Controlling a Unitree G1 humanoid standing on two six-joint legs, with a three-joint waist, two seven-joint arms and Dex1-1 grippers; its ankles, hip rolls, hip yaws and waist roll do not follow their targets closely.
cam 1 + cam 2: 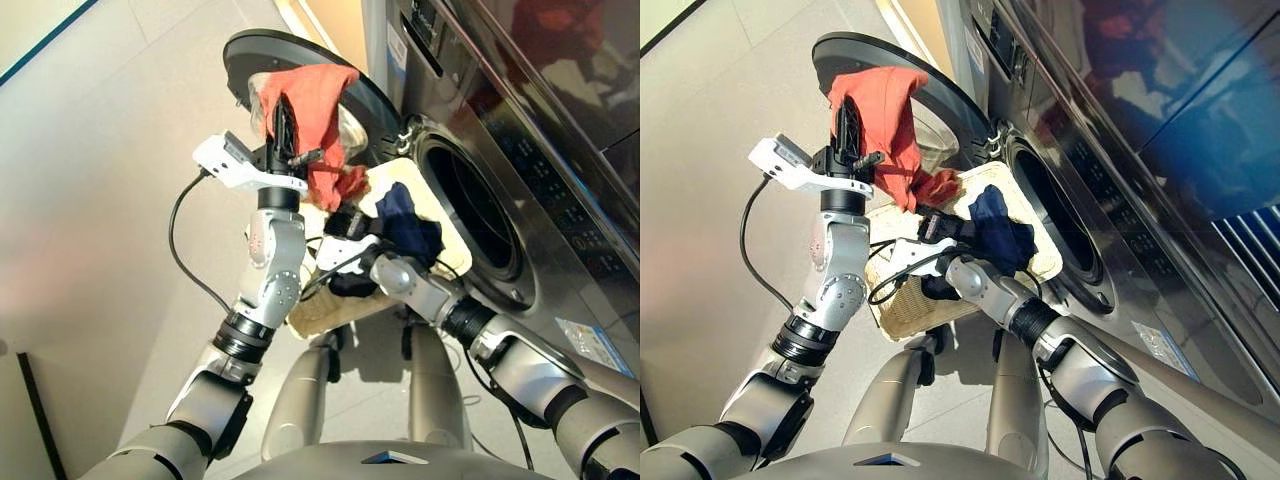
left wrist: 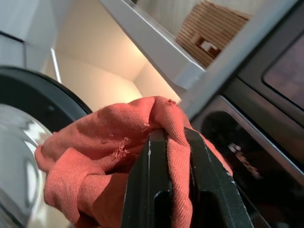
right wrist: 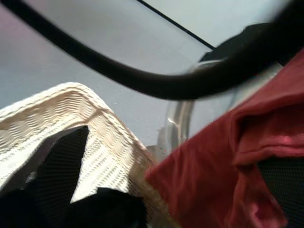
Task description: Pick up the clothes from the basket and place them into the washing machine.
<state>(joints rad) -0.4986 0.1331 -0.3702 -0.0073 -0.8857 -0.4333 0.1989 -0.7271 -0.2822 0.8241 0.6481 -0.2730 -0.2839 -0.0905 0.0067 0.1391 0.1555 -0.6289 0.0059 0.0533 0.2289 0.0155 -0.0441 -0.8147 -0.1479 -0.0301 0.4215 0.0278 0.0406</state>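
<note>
My left gripper (image 1: 283, 108) is raised in front of the open porthole door (image 1: 250, 45) and is shut on the coral-red garment (image 1: 322, 100), which drapes over its fingers (image 2: 164, 156). The cream wicker basket (image 1: 330, 312) sits below the drum mouth (image 1: 470, 205) of the dark grey washing machine (image 1: 560, 180). My right gripper (image 1: 345, 222) hovers over the basket with the navy garment (image 1: 410, 225) bunched right beside it; its grip is hidden. A black garment (image 1: 935, 290) lies in the basket under my right forearm.
The open door stands to the left of the drum mouth, behind my left gripper. A black cable (image 1: 185, 250) loops from my left wrist. Pale floor tiles (image 1: 90, 200) spread to the left.
</note>
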